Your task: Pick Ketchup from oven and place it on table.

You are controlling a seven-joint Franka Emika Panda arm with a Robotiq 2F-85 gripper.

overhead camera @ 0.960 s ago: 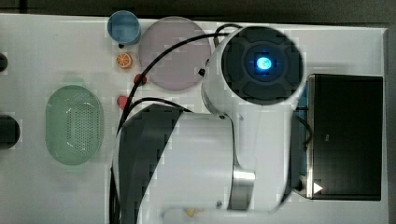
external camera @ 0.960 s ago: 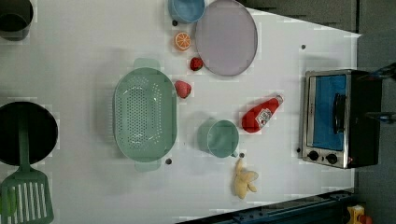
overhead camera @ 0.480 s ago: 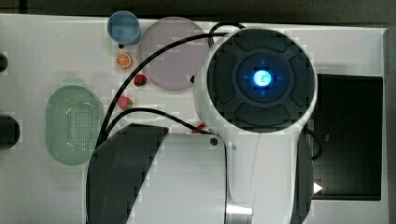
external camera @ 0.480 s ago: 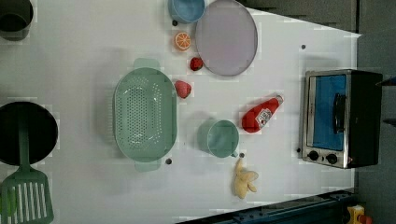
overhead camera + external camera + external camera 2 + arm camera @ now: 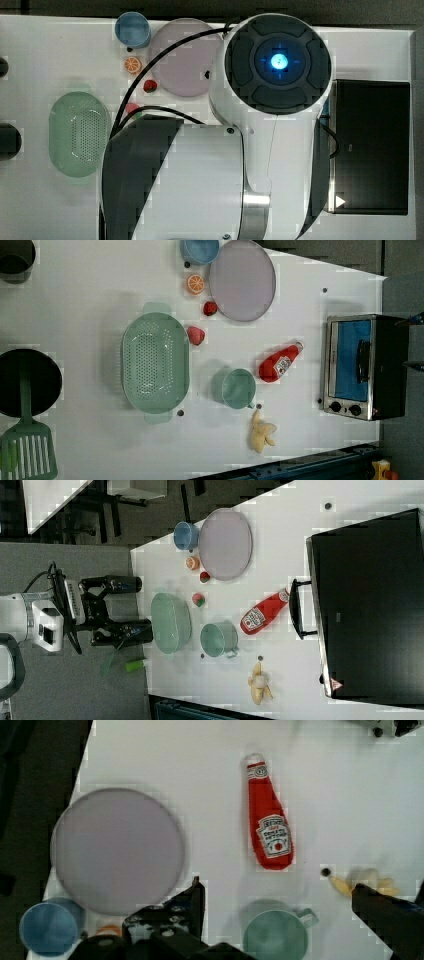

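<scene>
Beneath the claw (image 5: 277, 905), a lilac plate (image 5: 117, 851), blue cup (image 5: 48, 928), green mug (image 5: 276, 935), peeled banana (image 5: 365, 881).

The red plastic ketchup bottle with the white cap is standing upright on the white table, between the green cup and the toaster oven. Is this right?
Not quite. The red plastic ketchup bottle is lying on its side, not upright, as the left view shows. It is on the white table, between the green cup and the toaster oven.

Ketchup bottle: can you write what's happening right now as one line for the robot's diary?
ketchup: lying on table, outside oven | tool: open, holding nothing, away from the bottle | oven door: shut
</scene>
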